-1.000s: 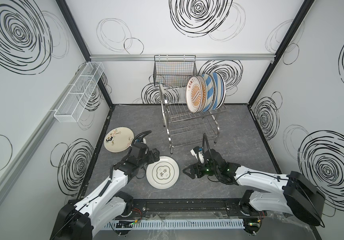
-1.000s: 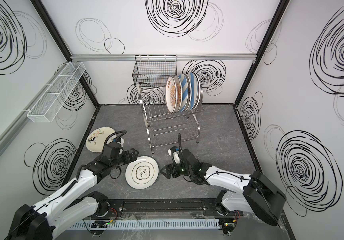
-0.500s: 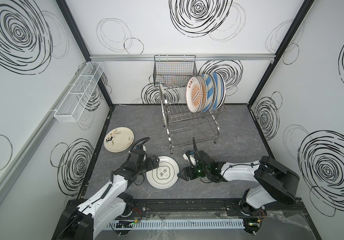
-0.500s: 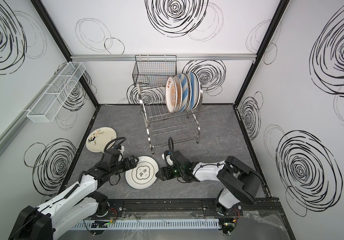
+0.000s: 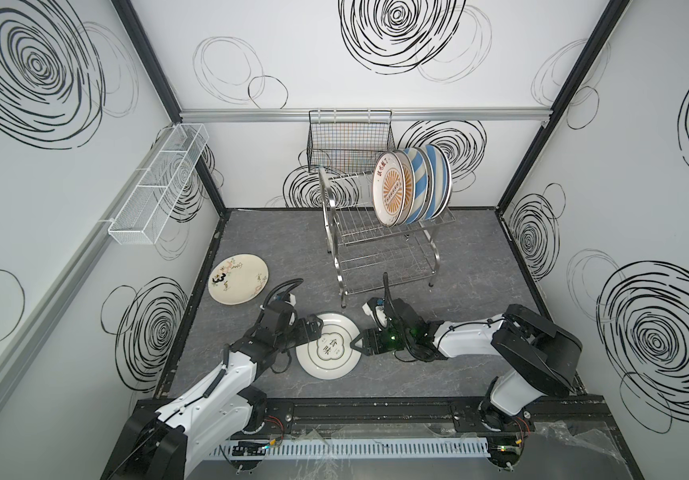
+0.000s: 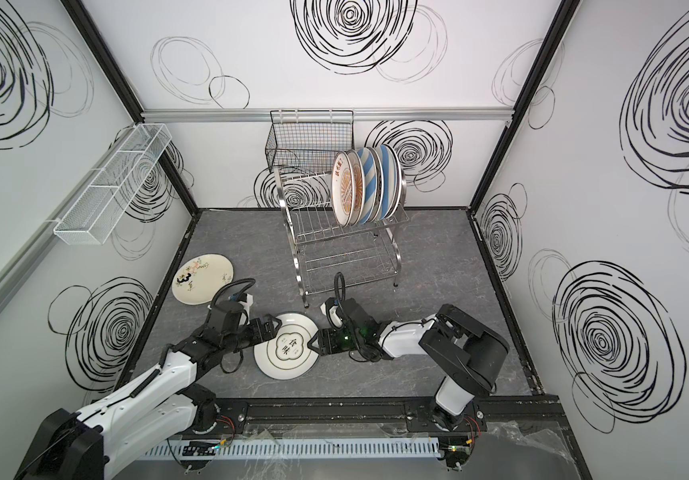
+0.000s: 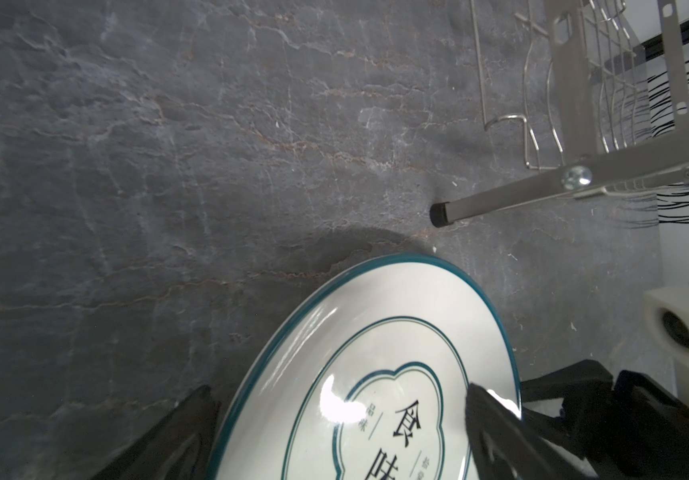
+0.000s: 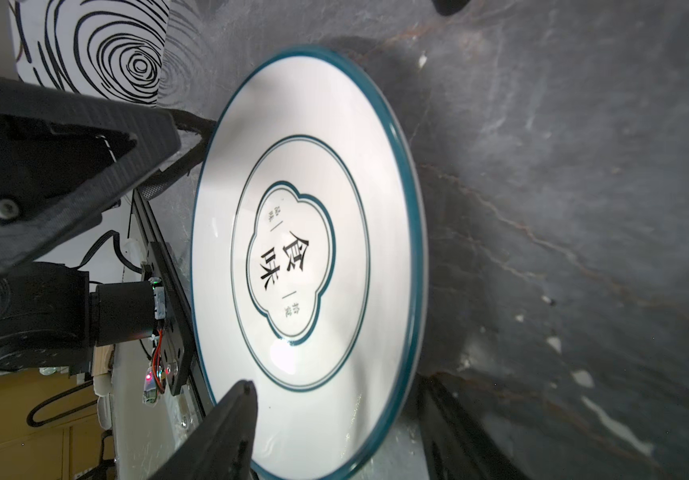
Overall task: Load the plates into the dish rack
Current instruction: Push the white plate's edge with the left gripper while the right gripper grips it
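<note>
Right end effector [image 5: 353,343]: jaws parted, astride the rim of the green-rimmed plate [image 5: 328,353]. In the right wrist view one finger [image 8: 234,415] lies over the plate's white face. The other [image 8: 450,436] sits on the underside, with a dark gap to the rim. Not clenched. Wrist low, about level with the plate. Forearm stretched flat over the surface [image 5: 471,266], elbow folded high above its base, well away from the plate.

Left end effector [image 5: 312,328]: at the plate's opposite rim and open astride it. In the left wrist view one finger [image 7: 488,424] is over the face and one [image 7: 184,432] is below. The arm runs in a long slant from its base to the plate.

Green-rimmed plate: between the two end effectors, lying flat. Its shadow falls on the surface beyond its rim.

Dish rack [image 5: 384,249]: behind the plate, nearest foot close to the rim but apart. The racked plates [image 5: 411,189] stand on edge in the upper tier, at the end far from the green-rimmed plate. The cream plate [image 5: 238,279] lies flat beside the green-rimmed plate, on the left arm's side, apart.

Hard to see:
- Both wrist views cut the fingers off at the frame edge.
- Both top views hide the lower fingers under the plate.
- Whether the right upper finger touches the face cannot be told.
- The racked plates overlap, so the count is unclear.
</note>
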